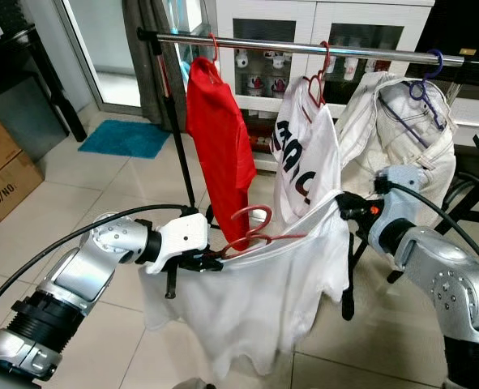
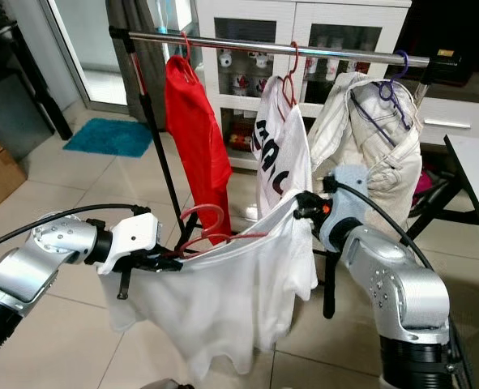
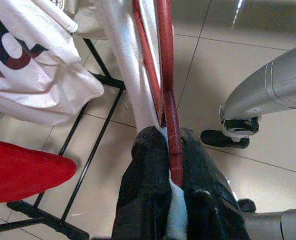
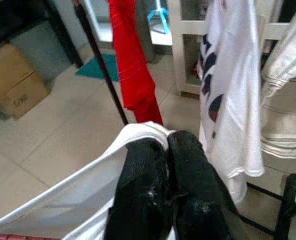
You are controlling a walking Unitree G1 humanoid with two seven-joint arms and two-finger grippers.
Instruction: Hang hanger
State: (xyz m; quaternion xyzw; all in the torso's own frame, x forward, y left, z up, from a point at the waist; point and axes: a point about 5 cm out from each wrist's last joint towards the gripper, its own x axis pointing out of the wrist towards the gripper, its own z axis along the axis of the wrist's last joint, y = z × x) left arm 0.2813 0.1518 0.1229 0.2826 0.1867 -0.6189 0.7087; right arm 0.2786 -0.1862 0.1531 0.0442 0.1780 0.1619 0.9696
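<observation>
Left gripper (image 1: 211, 261) clamped on red hanger (image 1: 251, 231) and white shirt (image 1: 263, 300); right gripper (image 1: 342, 204) pinching the shirt's other end. Hanger held below the rail (image 1: 304, 47).

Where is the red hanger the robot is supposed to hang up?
The red hanger is inside the white shirt, low in front of the clothes rail, clamped by the left gripper; the right gripper pinches the shirt's other shoulder.

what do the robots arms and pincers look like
Both arms are silver metal with ribbed black joint rings and a black cable looping along each. The left pincer sits on a white wrist block; the right pincer has an orange spot by it. Fingers are long, matte black.
</observation>
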